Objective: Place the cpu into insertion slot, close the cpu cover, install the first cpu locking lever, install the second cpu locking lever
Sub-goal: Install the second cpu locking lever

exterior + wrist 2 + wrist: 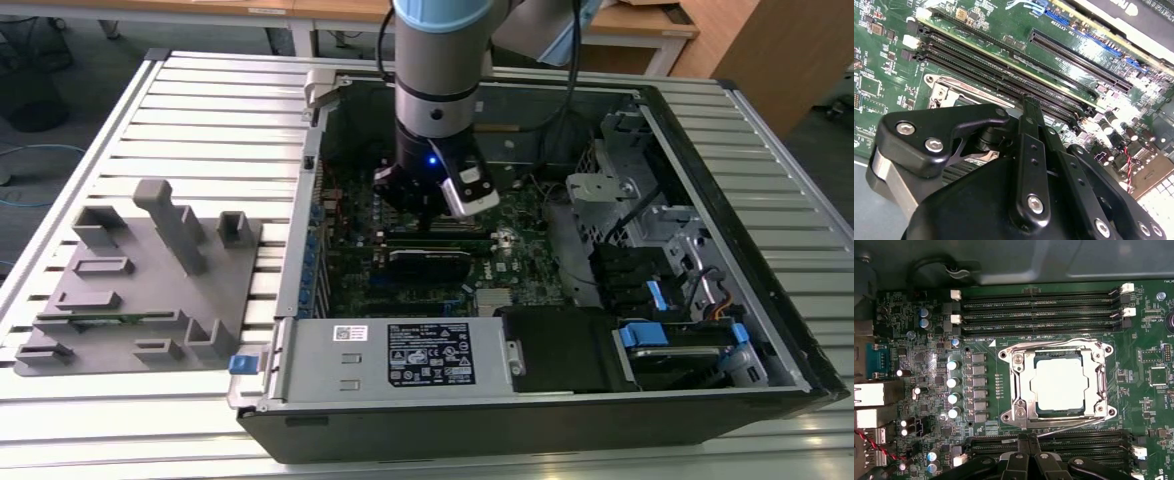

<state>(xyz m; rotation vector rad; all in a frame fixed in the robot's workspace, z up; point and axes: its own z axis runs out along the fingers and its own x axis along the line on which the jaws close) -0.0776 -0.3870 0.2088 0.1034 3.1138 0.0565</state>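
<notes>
In the first wrist view the cpu (pixel 1061 382) lies flat in the insertion slot (pixel 1105 413) on the green motherboard, its pale metal top showing through the window of the cpu cover (pixel 1021 385), which lies down over it. A thin wire lever (pixel 1054 343) runs along one side of the socket and another (pixel 1069 424) slants along the side nearest my gripper. My gripper (pixel 1027 440) hovers just off that near edge, fingers together with nothing between them. The second wrist view has the gripper (pixel 1026 107) over the memory slots, with a corner of the socket (pixel 944 92) beside it.
Long black memory slots (pixel 1039 315) flank the socket on both sides. In the exterior view the arm reaches down into an open computer case (pixel 667 110), with a power supply (pixel 400 355) and drive bays (pixel 681 340) at the front. A grey parts fixture (pixel 134 280) sits on the slatted table.
</notes>
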